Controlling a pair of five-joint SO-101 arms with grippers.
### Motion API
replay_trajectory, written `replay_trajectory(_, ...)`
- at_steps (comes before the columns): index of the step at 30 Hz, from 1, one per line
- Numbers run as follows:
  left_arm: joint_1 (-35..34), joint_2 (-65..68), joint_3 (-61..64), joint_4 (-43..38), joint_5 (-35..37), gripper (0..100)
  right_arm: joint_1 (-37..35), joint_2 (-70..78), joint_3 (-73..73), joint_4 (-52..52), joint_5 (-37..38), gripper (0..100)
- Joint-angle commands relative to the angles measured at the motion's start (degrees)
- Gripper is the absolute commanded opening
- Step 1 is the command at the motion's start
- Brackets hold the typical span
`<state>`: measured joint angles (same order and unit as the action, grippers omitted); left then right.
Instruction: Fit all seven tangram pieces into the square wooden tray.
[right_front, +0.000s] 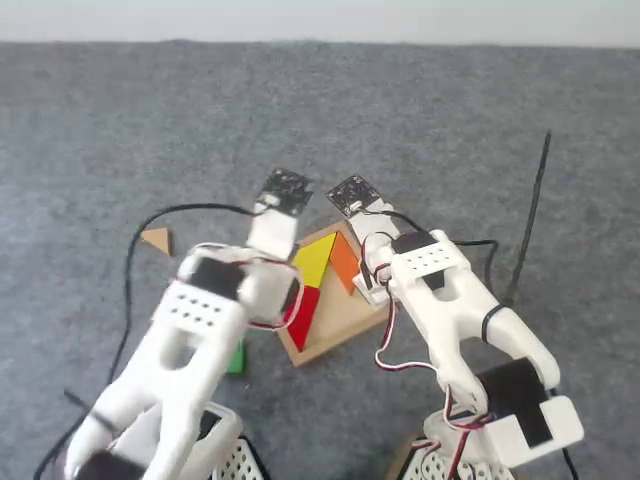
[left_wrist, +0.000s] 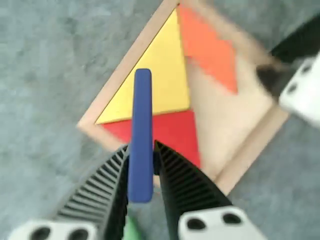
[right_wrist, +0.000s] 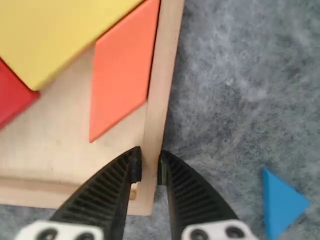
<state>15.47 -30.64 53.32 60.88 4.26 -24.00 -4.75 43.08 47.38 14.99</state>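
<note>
Blue piece (left_wrist: 141, 135) pinched edgewise by left gripper (left_wrist: 141, 152), long axis running over red (left_wrist: 175, 132) and yellow (left_wrist: 160, 80). Bare tray (left_wrist: 222, 120) floor off to the side, beside orange (left_wrist: 210, 50). Right gripper (right_wrist: 148, 165) clamped on tray rim.

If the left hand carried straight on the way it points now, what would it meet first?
The left hand holds a blue piece edge-on, which would lead. It points at the red piece in the tray, near the yellow piece. Probably red first; the height is unclear.
</note>
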Motion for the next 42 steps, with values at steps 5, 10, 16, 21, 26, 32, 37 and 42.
replay_trajectory(5,4.5,15.2,-9.1,-9.1,12.0,3,2.7,-5.7,1.8,-0.7,-0.7,0.9)
replay_trajectory(10,8.2,12.6,-11.1,-9.2,19.1,3,5.9,-13.4,5.0,-1.4,-3.3,1.0)
replay_trajectory(16,10.7,13.2,-11.1,-12.1,20.4,3,5.7,-19.0,8.1,-1.4,-3.3,11.1)
replay_trajectory(21,10.9,12.0,-11.6,-11.8,21.5,3,5.7,-21.0,8.2,-0.7,-3.3,22.9)
replay_trajectory(26,11.0,9.4,-11.2,-11.7,21.7,3,6.5,-23.0,8.7,0.0,-3.3,18.4)
replay_trajectory(32,12.3,11.0,-10.5,-18.1,26.3,3,18.0,-28.6,9.0,0.0,-12.6,5.9)
replay_trajectory(37,17.6,18.5,-12.5,-23.1,28.7,3,21.8,-30.0,9.1,0.0,-14.9,1.7)
replay_trajectory(42,18.5,29.3,-17.9,-23.0,30.3,4,19.6,-30.0,10.9,-1.8,-14.6,1.7)
